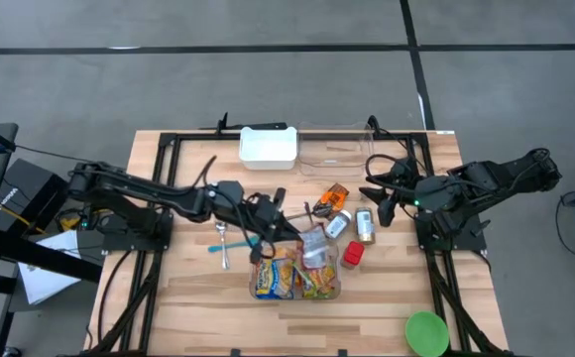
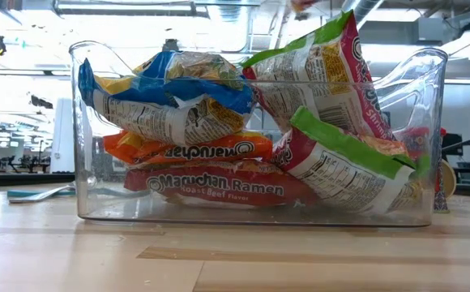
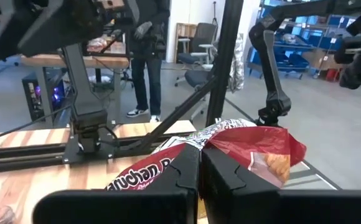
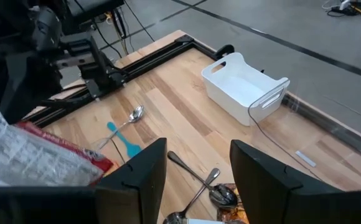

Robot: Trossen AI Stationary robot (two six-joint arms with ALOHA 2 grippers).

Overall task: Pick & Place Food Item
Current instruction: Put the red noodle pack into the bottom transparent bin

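Between the shut fingers of the left gripper (image 3: 199, 158), pinched tight: a red ramen packet (image 3: 255, 146), crumpled, sticking out past the fingertips. Hangs over mid-table in the high view, left gripper (image 1: 287, 230) above the far edge of a clear bin (image 1: 339, 288). Below those jaws, inside the clear bin (image 2: 89, 162): more ramen packets (image 2: 219, 188), red, orange, blue and green, piled loosely and leaning on the walls. Just beside the left jaws, on the wood: a metal spoon (image 1: 223, 243) and a blue spoon (image 1: 251, 241).

Off to the right of the left jaws, hovering: the right gripper (image 1: 379, 208). Shows its fingers part open in its own wrist view, right gripper (image 4: 196, 152), with nothing between them. Near and below those jaws: two small cans (image 1: 365, 226), a red item (image 1: 353, 254) and an orange packet (image 1: 334, 193). Ahead of the right jaws, well apart: a white bin (image 4: 246, 87), upright on the table (image 4: 168, 106), and the blue spoon (image 4: 123, 140) beside a metal one. Well away from both jaws, at the table corner: a green bowl (image 1: 426, 332).
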